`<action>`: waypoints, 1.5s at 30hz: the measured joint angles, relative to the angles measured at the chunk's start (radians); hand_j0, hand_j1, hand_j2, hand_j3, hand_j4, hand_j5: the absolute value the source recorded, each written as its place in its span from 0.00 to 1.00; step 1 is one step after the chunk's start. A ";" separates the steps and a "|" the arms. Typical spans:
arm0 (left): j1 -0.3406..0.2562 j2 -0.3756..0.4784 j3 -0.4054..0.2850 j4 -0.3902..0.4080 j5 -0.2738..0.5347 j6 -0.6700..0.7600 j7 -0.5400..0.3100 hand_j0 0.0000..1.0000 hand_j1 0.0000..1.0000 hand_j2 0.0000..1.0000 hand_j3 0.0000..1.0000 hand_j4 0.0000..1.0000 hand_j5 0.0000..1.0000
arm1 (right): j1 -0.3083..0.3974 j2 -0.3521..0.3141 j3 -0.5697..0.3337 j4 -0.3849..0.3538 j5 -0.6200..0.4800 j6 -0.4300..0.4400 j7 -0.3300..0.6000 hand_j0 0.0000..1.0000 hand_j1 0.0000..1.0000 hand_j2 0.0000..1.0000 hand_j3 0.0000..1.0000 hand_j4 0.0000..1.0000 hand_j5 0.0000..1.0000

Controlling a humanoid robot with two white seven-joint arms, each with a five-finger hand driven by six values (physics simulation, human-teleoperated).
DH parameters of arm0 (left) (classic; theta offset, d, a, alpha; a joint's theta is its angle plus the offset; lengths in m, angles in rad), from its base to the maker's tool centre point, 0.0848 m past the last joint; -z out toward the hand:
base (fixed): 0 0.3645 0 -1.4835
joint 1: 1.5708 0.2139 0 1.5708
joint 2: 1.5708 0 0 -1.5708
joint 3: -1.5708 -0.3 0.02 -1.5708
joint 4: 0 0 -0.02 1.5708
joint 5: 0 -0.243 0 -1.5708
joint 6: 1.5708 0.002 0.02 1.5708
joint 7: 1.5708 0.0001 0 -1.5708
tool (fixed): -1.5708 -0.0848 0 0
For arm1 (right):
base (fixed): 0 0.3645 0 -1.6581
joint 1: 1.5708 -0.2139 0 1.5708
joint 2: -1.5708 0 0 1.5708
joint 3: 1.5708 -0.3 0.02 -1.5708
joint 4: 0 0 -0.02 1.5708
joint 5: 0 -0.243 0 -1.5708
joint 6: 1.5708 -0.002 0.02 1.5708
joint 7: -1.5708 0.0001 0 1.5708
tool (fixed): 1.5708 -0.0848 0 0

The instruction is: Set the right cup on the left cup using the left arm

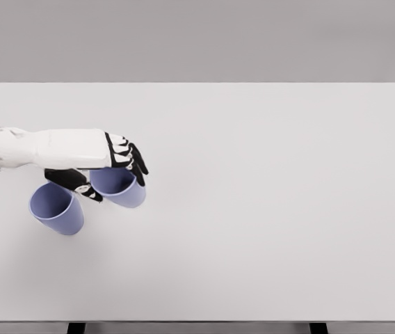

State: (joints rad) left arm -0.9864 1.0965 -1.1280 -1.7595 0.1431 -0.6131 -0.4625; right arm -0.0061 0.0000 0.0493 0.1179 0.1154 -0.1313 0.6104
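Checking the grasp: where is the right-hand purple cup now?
Head view, left side of the white table: the purple plastic cup sits in the left hand, beside the other purple cup.

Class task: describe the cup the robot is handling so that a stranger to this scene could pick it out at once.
Start at the white table and go to its left side, where two lavender cups stand. The cup in question is the right-hand one, with the left hand closed around its rim. The other cup stands free, nearer the table's front edge.

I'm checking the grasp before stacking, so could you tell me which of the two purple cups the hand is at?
The right-hand cup: the left hand sits over its rim, fingers around it. The other cup stands apart to its left, untouched.
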 measured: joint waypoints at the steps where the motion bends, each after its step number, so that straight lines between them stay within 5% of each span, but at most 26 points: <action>1: -0.012 0.007 0.000 -0.001 0.008 0.000 -0.001 0.52 0.52 0.52 0.52 0.52 0.52 | 0.000 0.000 0.000 0.000 0.000 0.000 0.000 1.00 1.00 1.00 1.00 1.00 1.00; 20: -0.139 0.246 -0.002 -0.004 0.113 -0.001 -0.047 0.52 0.52 0.52 0.52 0.52 0.52 | 0.000 0.000 0.000 0.000 0.000 0.000 0.000 1.00 1.00 1.00 1.00 1.00 1.00; 29: -0.137 0.331 -0.002 -0.005 0.228 0.000 -0.070 0.52 0.52 0.52 0.52 0.52 0.52 | 0.000 0.000 0.000 0.000 0.000 0.000 0.000 1.00 1.00 1.00 1.00 1.00 1.00; 45: -0.080 0.355 -0.019 -0.005 0.234 0.000 -0.118 0.53 0.53 0.53 0.53 0.53 0.53 | 0.000 0.000 0.000 0.000 0.000 0.000 0.000 1.00 1.00 1.00 1.00 1.00 1.00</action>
State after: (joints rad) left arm -1.0662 1.4513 -1.1466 -1.7643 0.3773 -0.6133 -0.5810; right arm -0.0061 0.0000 0.0492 0.1179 0.1154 -0.1313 0.6104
